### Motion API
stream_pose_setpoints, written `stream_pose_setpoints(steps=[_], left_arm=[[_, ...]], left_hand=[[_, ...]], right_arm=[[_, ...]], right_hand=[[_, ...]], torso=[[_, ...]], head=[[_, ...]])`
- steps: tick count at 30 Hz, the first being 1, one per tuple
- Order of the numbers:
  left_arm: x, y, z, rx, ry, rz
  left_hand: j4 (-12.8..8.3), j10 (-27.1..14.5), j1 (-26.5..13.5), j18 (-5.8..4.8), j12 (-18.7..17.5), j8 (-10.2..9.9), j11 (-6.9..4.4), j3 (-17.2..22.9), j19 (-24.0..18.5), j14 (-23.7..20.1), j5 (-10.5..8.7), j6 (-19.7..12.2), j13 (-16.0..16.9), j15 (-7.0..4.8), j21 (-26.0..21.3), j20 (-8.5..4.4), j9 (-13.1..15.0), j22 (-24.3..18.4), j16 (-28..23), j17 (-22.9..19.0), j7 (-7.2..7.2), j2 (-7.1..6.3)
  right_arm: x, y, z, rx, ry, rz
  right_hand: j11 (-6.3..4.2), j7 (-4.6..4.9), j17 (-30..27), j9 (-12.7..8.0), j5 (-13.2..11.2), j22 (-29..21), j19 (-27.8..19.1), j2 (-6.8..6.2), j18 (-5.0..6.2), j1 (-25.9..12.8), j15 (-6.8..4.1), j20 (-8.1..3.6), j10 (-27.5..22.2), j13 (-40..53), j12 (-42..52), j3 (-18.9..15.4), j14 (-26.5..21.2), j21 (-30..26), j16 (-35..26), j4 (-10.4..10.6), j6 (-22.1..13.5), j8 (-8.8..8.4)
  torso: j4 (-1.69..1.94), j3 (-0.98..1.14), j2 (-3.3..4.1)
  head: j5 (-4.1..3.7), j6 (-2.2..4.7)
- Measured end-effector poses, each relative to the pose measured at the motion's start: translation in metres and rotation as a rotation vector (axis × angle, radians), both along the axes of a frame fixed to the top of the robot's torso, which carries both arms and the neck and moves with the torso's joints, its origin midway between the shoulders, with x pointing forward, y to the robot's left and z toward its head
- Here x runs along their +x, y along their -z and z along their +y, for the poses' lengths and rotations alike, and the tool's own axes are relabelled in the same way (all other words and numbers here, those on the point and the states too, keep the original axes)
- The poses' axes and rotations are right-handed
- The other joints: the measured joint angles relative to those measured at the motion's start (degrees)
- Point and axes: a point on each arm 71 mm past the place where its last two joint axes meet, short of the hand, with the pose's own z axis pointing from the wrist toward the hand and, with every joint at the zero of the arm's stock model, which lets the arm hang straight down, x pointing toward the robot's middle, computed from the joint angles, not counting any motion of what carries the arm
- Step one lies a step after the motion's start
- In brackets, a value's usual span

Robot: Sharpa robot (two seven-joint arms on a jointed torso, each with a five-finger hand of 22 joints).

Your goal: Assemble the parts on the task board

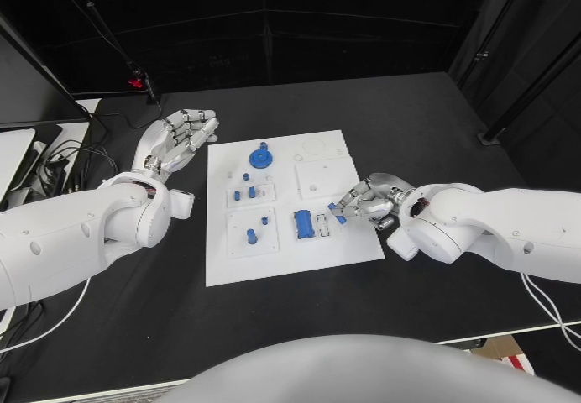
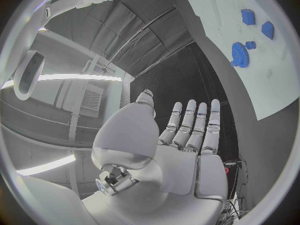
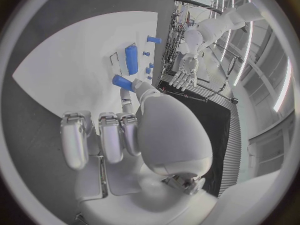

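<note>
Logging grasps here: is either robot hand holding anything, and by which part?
The right robot hand pinches a small blue part by one end. The left robot hand holds nothing.

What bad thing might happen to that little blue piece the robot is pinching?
The right hand pinches a small blue part only at its fingertips, so it might slip and drop onto the task board. Lowering it could also bump the blue parts standing just beside it.

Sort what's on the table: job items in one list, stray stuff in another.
Job: white board; blue gear; blue block; blue piece pinched by the right hand; left hand, open.
Stray: cables at the table's left edge.
</note>
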Motion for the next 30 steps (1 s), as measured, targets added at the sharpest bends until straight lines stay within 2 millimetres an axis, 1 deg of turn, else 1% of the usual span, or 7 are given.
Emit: stream_pose_setpoints(steps=[1,2,6,7,15,21,30], left_arm=[[0.0,0.0,0.0,0.0,0.0,0.0],[0.0,0.0,0.0,0.0,0.0,0.0],[0.0,0.0,0.0,0.0,0.001,0.0],[0.0,0.0,0.0,0.0,0.001,0.0],[0.0,0.0,0.0,-0.001,0.001,0.0],[0.0,0.0,0.0,-0.001,0.002,0.0],[0.0,0.0,0.0,-0.001,0.002,0.001]], left_hand=[[0.0,0.0,0.0,0.0,0.0,0.0,0.0,0.0,0.0,0.0,0.0,0.0,0.0,0.0,0.0,0.0,0.0,0.0,0.0,0.0,0.0,0.0],[0.0,0.0,0.0,0.0,0.1,0.0,0.0,0.0,0.0,0.0,0.0,0.0,0.0,0.0,0.0,0.0,0.0,0.0,0.0,0.0,0.0,0.02],[0.0,0.0,-0.2,0.0,0.2,0.0,0.0,0.0,0.0,0.0,0.0,0.0,0.0,0.0,0.0,0.0,0.0,0.0,0.0,0.0,0.0,0.22],[0.0,0.0,-0.2,0.0,0.2,0.0,0.0,0.0,0.0,0.0,0.0,0.0,0.0,0.0,0.0,0.0,0.0,0.0,0.0,0.0,0.0,0.22],[0.0,0.0,-0.2,0.0,0.2,0.0,0.0,0.0,0.0,0.0,0.0,0.0,0.0,0.0,0.0,0.0,0.0,0.0,0.0,0.0,0.0,0.22],[0.0,0.0,-0.2,0.0,0.2,0.0,0.0,0.0,0.0,0.0,0.0,0.0,0.0,0.0,0.0,0.0,0.0,-0.1,0.0,0.0,0.0,0.22],[0.1,0.0,-0.2,0.0,0.2,0.0,0.0,-0.1,0.0,0.0,0.0,0.0,0.0,0.0,0.0,0.0,0.0,-0.1,0.0,0.0,0.0,0.22]], right_arm=[[0.0,0.001,0.001,0.014,0.009,0.022],[0.0,0.003,0.001,0.023,0.015,0.037],[0.001,0.007,0.003,0.051,0.04,0.097],[0.001,0.008,0.003,0.055,0.045,0.108],[0.001,0.012,0.008,0.072,0.067,0.164],[0.001,0.013,0.014,0.076,0.065,0.178],[0.002,0.014,0.017,0.052,0.063,0.181]], right_hand=[[0.0,-0.01,0.0,0.0,0.0,0.0,0.0,-0.11,0.0,-0.3,0.0,0.0,0.0,0.0,0.0,-0.2,0.0,0.0,0.0,0.2,0.0,-0.22],[0.0,-0.35,0.0,0.0,0.0,0.0,0.0,-0.08,0.0,-0.5,0.0,0.0,0.0,0.0,0.0,-0.3,0.0,0.0,0.0,0.1,0.5,-0.32],[0.0,-0.36,0.0,0.0,0.0,0.0,0.0,0.09,0.0,-0.7,0.0,0.0,0.0,0.0,0.0,-0.7,0.0,0.0,0.0,0.4,0.5,-0.56],[0.0,-0.77,0.0,0.0,0.0,0.0,0.0,0.02,0.01,-1.2,0.0,0.0,0.0,0.0,0.0,-1.0,0.0,0.0,0.0,0.6,1.3,-0.72],[0.0,-0.88,0.0,-0.1,0.0,0.0,0.0,0.29,0.0,-1.7,0.0,0.0,0.0,0.0,0.0,-1.7,0.0,0.0,0.0,1.0,1.4,-1.2],[0.01,-1.38,0.0,-0.2,0.0,0.0,-0.2,0.41,0.01,-2.1,0.0,-0.2,0.0,0.0,0.0,-2.2,0.0,0.0,0.0,1.5,1.9,-1.65],[0.01,-1.21,0.0,-0.2,0.0,0.0,-0.2,0.75,0.0,-2.4,0.01,-0.2,0.0,0.0,0.0,-2.4,0.0,0.0,0.0,1.8,2.1,-1.99]], torso=[[0.0,0.0,0.0],[-0.01,-0.01,0.0],[-0.04,-0.02,0.0],[-0.04,-0.02,0.0],[-0.08,0.0,0.02],[-0.09,0.02,0.03],[-0.09,0.01,0.03]], head=[[0.05,0.0],[0.13,0.0],[0.2,0.0],[0.21,0.0],[0.39,0.0],[0.4,0.0],[0.37,0.0]])
